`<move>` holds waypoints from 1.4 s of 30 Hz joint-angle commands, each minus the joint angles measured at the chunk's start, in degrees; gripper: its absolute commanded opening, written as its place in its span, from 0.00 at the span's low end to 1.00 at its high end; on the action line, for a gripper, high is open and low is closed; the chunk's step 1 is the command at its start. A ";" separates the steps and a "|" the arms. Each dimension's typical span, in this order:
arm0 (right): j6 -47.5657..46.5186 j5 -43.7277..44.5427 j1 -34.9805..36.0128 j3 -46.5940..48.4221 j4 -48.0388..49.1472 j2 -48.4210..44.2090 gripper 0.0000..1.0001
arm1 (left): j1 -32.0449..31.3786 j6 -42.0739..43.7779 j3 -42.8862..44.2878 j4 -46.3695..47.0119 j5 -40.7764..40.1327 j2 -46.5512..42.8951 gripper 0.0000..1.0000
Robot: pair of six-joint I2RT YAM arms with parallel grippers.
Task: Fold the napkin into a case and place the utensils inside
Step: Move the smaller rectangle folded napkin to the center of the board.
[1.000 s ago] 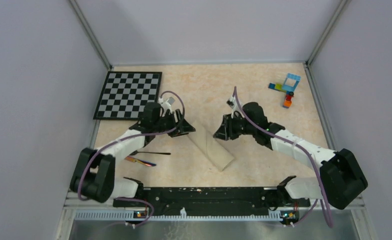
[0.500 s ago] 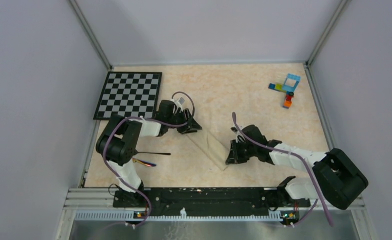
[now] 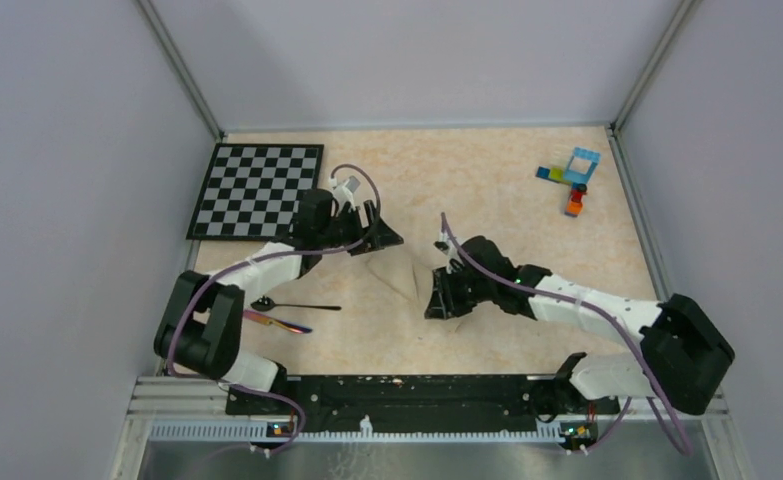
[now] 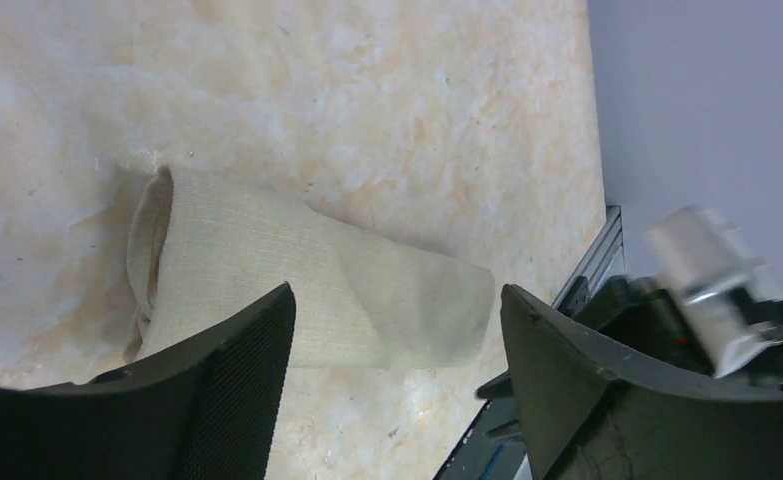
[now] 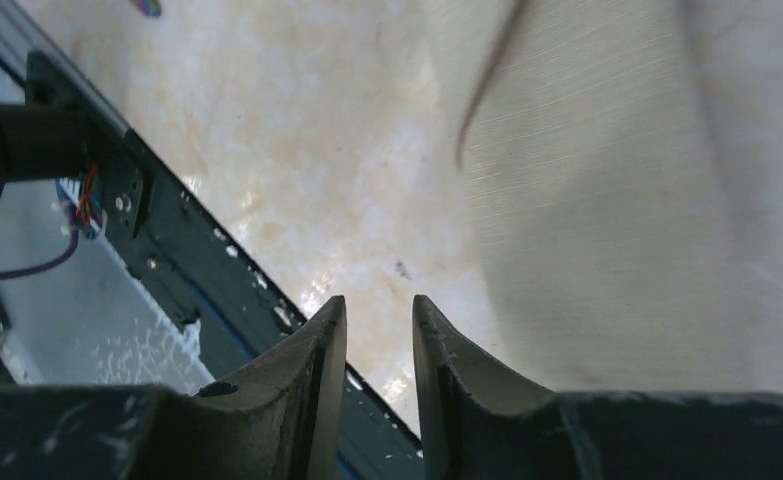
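The cream napkin [image 3: 399, 275] lies folded into a narrow case [image 4: 307, 290] in the middle of the table, running diagonally. My left gripper [image 3: 385, 238] hovers just past its far end, jaws wide open [image 4: 397, 310] and empty, with the case's cloth showing between and beyond them. At the case's near end sits my right gripper [image 3: 437, 300]; its jaws [image 5: 379, 300] are narrowly open with bare table between them and the cloth [image 5: 607, 200] just beside the right finger. The utensils, a black spoon [image 3: 297, 306] and a rainbow-tinted piece [image 3: 279, 322], lie left of the case.
A black-and-white chequered board [image 3: 257, 188] lies at the back left. Small coloured toy bricks [image 3: 572, 178] sit at the back right. The black base rail [image 3: 397, 390] runs along the near edge, close to my right gripper.
My right gripper swung down from the case's middle to its near end, then edged left. My left gripper drifted back and its jaws widened. The case has shifted slightly.
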 commanded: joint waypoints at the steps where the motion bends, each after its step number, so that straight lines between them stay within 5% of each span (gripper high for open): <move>1: 5.73 -2.47 7.14 -1.62 6.47 4.97 0.34 | 0.06 4.39 1.33 -6.37 -2.09 -9.66 0.83; 8: 11.17 6.65 7.14 -6.04 7.07 6.59 0.56 | 2.08 8.70 -0.11 -19.38 -4.75 -22.95 0.89; 16: 10.25 6.11 -11.19 -9.81 17.65 10.18 0.58 | 2.78 7.43 -3.76 -26.76 -4.68 -38.01 0.92; 19: 5.34 5.52 -17.79 -1.29 20.33 19.32 0.58 | 2.78 5.81 -5.58 -27.14 -4.88 -42.16 0.93; 23: -2.85 -1.18 -19.92 22.35 18.06 35.77 0.58 | 2.78 4.17 -6.92 -28.36 -4.68 -45.28 0.94; 28: 3.05 -13.28 -18.61 37.83 17.55 46.14 0.60 | 2.78 2.78 -7.04 -30.72 -4.05 -48.48 0.95; 32: 6.05 -7.58 -18.61 30.93 16.96 39.80 0.64 | 2.78 3.05 -7.49 -32.42 -5.45 -50.96 0.96; 37: 7.17 -13.23 -17.15 20.47 24.19 36.01 0.64 | 2.82 2.59 -8.88 -31.57 -4.72 -51.04 0.97; 42: 7.03 -13.99 -14.93 21.10 28.93 39.83 0.63 | 2.78 1.86 -8.42 -30.18 -4.42 -50.35 0.97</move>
